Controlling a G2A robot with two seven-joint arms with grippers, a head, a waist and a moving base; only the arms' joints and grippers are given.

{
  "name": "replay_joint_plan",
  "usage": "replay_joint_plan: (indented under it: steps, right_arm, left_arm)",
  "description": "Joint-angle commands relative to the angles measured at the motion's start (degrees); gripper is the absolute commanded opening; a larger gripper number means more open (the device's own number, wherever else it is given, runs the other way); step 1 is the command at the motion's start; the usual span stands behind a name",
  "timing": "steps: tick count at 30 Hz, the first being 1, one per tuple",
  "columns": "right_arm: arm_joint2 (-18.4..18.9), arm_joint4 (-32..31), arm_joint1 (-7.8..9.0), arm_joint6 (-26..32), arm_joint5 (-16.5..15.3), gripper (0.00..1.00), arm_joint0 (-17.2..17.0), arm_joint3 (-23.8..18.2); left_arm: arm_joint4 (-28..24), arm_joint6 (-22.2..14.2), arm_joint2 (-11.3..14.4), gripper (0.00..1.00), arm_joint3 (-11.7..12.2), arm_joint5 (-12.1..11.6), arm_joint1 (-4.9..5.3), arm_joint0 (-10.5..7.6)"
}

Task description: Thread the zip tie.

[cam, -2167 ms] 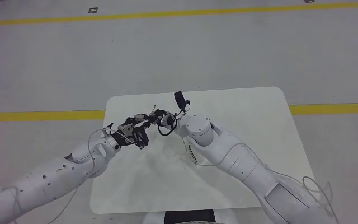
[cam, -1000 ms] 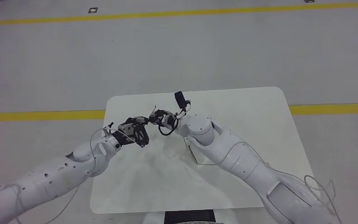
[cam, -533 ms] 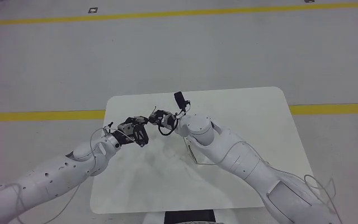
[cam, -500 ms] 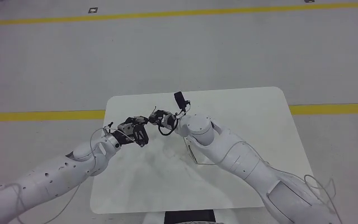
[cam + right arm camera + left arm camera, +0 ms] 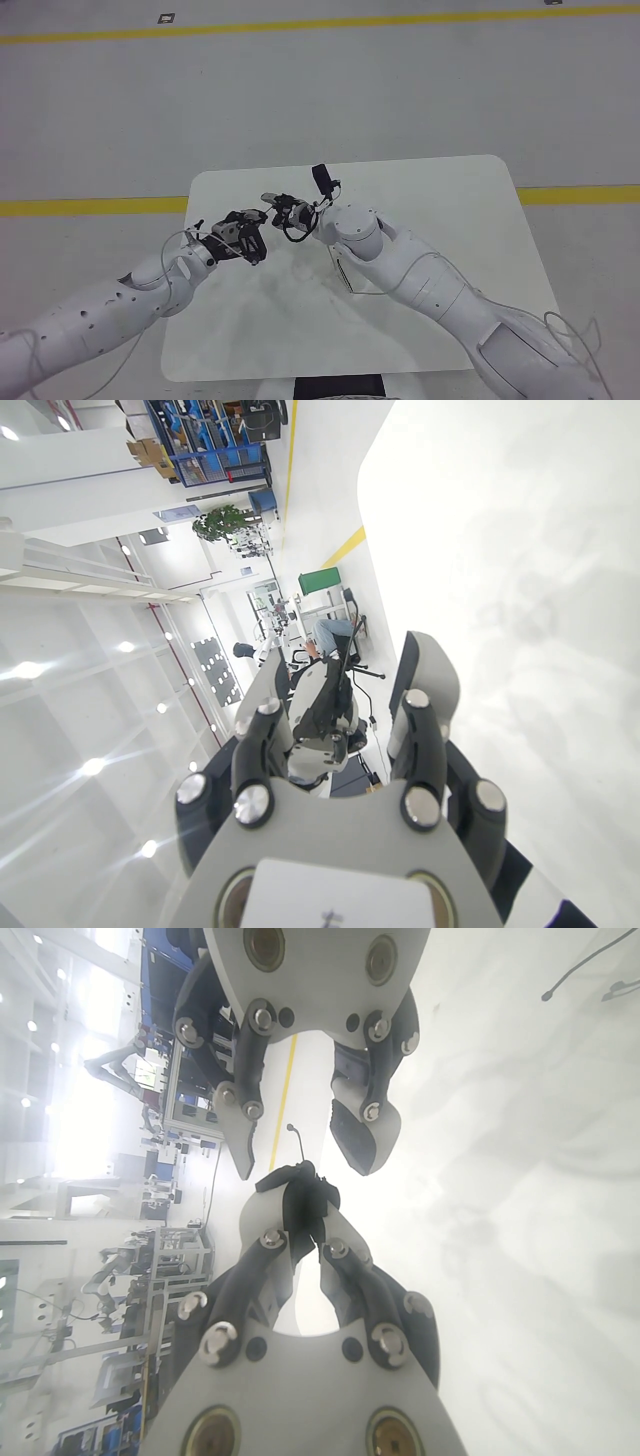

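The black zip tie (image 5: 301, 1208) is pinched in my left gripper (image 5: 300, 1188), which is shut on it above the white table (image 5: 430, 200). Its thin tail (image 5: 300, 1143) sticks out past the fingertips. My right gripper (image 5: 306, 1170) faces the left one tip to tip and is open, one finger (image 5: 362, 1143) on each side of the tail without touching it. In the right wrist view, my right gripper (image 5: 340, 660) stands wide apart around the left gripper's tips and the zip tie (image 5: 336, 692). From above, the left gripper (image 5: 252, 238) and right gripper (image 5: 272, 207) meet near the table's far left part.
A thin wire (image 5: 575, 973) lies on the table beside the right arm. The table's rounded far left corner (image 5: 200, 185) is close to both grippers. Bare table surface stretches to the right (image 5: 470, 260) and toward the front (image 5: 300, 330).
The right gripper's fingers have spread apart at the zip tie's tail. The left gripper has stayed in place and has shut on the zip tie.
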Motion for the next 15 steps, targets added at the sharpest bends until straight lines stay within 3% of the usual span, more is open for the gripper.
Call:
replay_joint_plan:
  steps: [1,10,14,15]
  right_arm:
    - [0.05,0.08,0.07,-0.08,0.00,0.44,0.04,-0.01]
    - [1.29,0.35,0.92,-0.63,0.00,0.48,-0.48,-0.31]
    - [1.59,0.33,1.25,-0.84,0.00,0.80,-0.75,-0.76]
    - [1.63,0.30,1.32,-0.87,0.00,0.96,-0.79,-0.85]
  left_arm:
    - [-0.34,0.17,-0.36,0.00,-0.11,0.06,-0.04,0.43]
    - [-3.43,2.68,-2.85,0.00,0.69,-0.62,0.10,2.66]
    - [-4.54,3.96,-3.96,0.00,0.65,-0.93,0.25,3.61]
    - [-5.00,4.50,-4.23,0.00,0.57,-1.05,0.29,3.85]
